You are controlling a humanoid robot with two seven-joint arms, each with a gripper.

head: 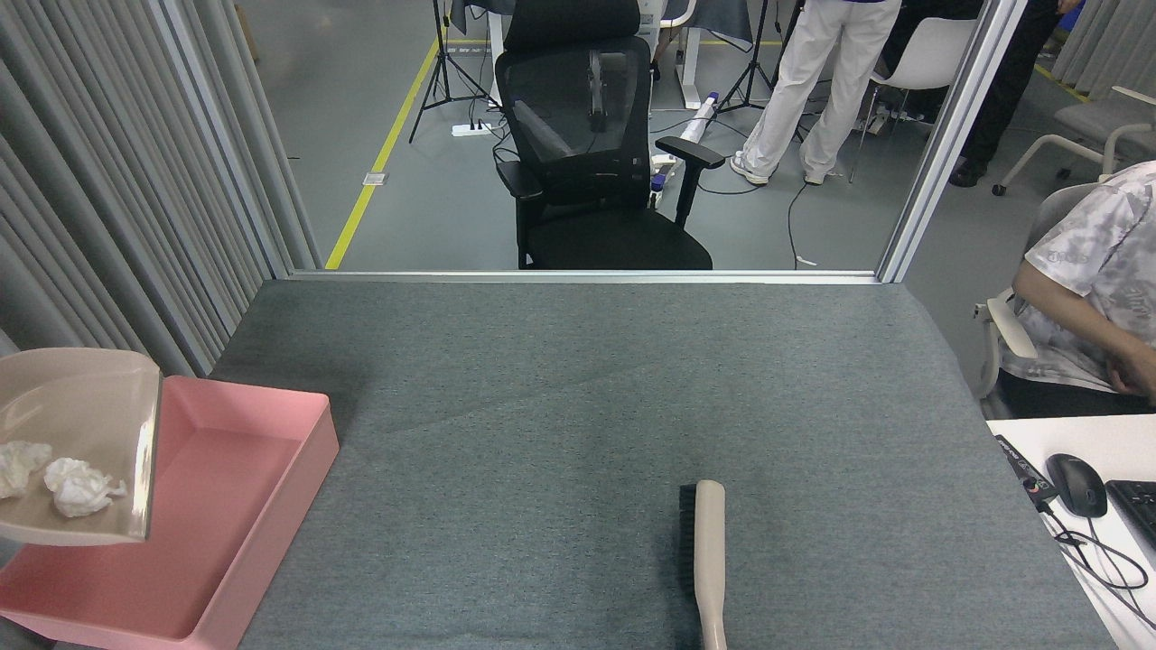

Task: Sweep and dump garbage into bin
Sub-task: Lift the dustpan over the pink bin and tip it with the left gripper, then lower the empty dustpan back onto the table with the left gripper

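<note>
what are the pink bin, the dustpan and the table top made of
Pink bin: looks like moulded plastic, smooth, faintly glossy walls. Dustpan: beige plastic, probably; thin even rim with a soft sheen. Table top: grey felt or carpet-like fabric, matte, finely textured, showing faint brush marks.

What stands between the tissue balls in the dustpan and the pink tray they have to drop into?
Only the dustpan itself: the tissue balls lie on its floor, held above the pink tray at the tray's left end. The tray's visible interior looks bare. No pincer is in view.
</note>
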